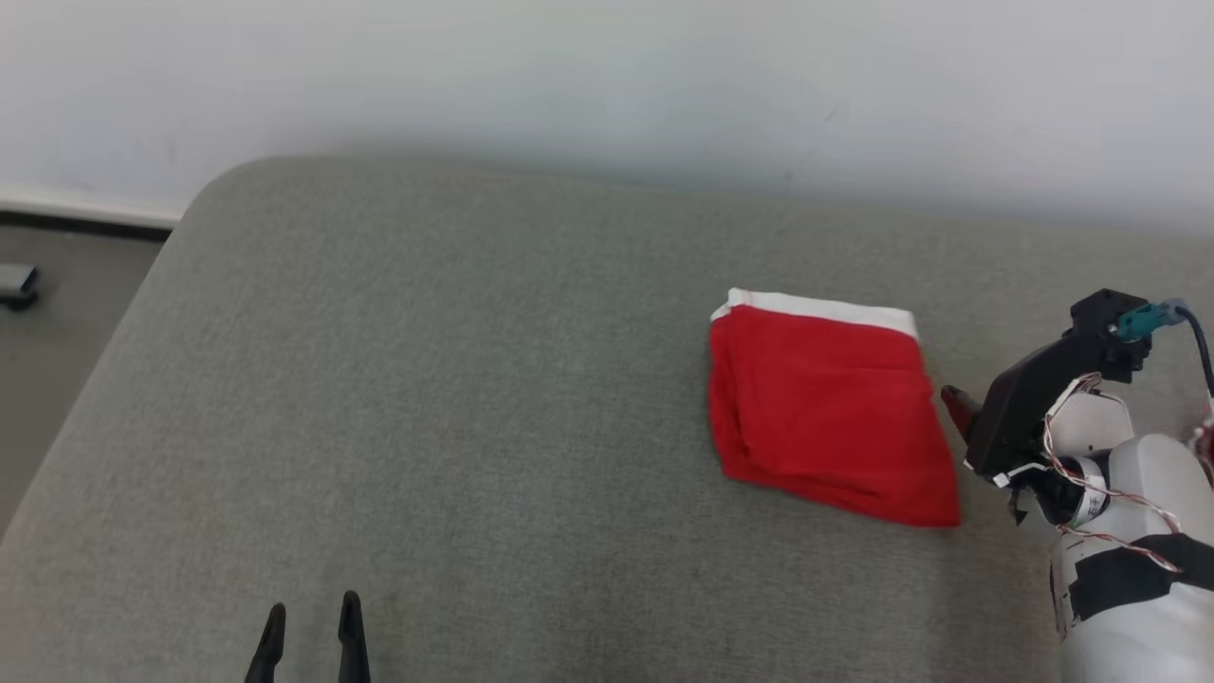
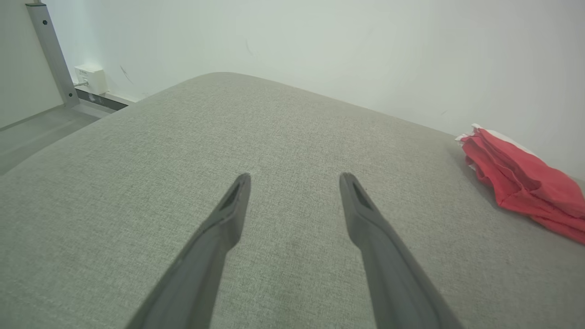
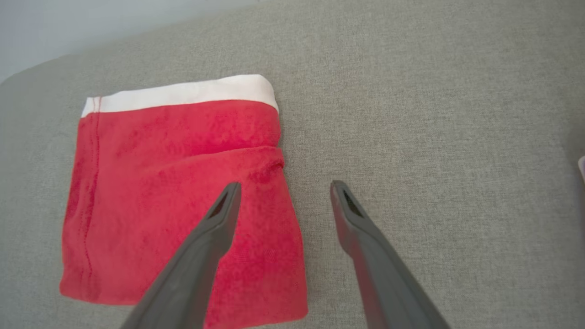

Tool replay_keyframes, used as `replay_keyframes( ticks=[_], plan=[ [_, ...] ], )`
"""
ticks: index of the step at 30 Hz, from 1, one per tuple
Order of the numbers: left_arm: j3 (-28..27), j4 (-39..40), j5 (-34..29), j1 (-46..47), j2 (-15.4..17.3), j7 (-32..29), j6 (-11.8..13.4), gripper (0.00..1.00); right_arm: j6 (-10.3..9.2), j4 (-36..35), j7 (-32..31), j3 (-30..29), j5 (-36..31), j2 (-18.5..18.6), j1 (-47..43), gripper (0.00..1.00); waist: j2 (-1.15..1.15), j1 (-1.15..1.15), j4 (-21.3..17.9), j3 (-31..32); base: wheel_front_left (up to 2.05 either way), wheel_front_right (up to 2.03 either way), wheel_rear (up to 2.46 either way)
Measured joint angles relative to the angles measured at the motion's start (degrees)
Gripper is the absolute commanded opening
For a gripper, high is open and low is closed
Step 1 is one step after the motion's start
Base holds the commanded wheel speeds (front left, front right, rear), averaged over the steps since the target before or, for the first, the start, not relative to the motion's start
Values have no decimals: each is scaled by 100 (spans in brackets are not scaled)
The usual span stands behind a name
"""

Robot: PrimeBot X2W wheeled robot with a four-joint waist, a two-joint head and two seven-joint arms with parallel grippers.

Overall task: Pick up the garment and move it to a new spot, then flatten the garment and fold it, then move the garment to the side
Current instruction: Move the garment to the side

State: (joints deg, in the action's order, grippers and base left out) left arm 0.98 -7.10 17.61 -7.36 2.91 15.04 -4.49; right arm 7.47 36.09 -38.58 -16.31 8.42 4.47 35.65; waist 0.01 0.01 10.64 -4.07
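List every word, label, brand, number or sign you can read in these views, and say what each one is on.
No text can be read in any view.
Red garment: plain cloth, and its white waistband is blank; no tag is showing.
Small white box low on the wall: too small to tell whether it carries any marking.
Grey cushion: bare fabric, no label in sight.

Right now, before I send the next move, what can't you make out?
- Garment: cut by the right edge in the left wrist view; a finger covers part of it in the right wrist view.
- Right gripper: head view, its own wrist housing hides most of the fingers.
- Dark object on the floor: head view, too small, cut by the left edge.
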Motion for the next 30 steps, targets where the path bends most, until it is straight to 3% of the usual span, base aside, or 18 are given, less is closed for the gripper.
replay_keyframes(
  ticks=[6,16,17,18,19,20,25,30],
  plan=[
    [99,0,16,162,1,0,-8,100,0,270,-174,-249,-577,53,141,100,0,0,298,-367,0,0,0],
    [286,7,16,286,-1,0,-4,100,-1,622,-186,-75,-506,57,289,100,0,-2,502,-753,0,0,0],
    [293,5,16,300,-1,0,-4,100,-1,654,-202,-40,-534,62,302,94,-1,-2,487,-758,0,0,0],
    [309,5,16,313,0,0,-4,100,0,683,-223,-10,-556,66,317,51,-1,-2,467,-758,0,0,0],
    [322,2,16,324,-1,0,-5,100,0,703,-233,42,-569,77,326,41,-1,-2,446,-754,0,0,0],
    [338,-2,15,332,-1,0,-7,100,0,732,-254,193,-600,123,329,0,-1,-2,402,-745,0,0,0],
    [352,15,26,333,-1,0,-3,100,15,690,-358,884,-590,304,402,0,0,-2,252,-734,0,0,0],
    [359,81,65,336,-3,0,29,100,10,326,-593,2015,-371,850,495,0,0,-1,19,-740,0,0,0]
  ],
)
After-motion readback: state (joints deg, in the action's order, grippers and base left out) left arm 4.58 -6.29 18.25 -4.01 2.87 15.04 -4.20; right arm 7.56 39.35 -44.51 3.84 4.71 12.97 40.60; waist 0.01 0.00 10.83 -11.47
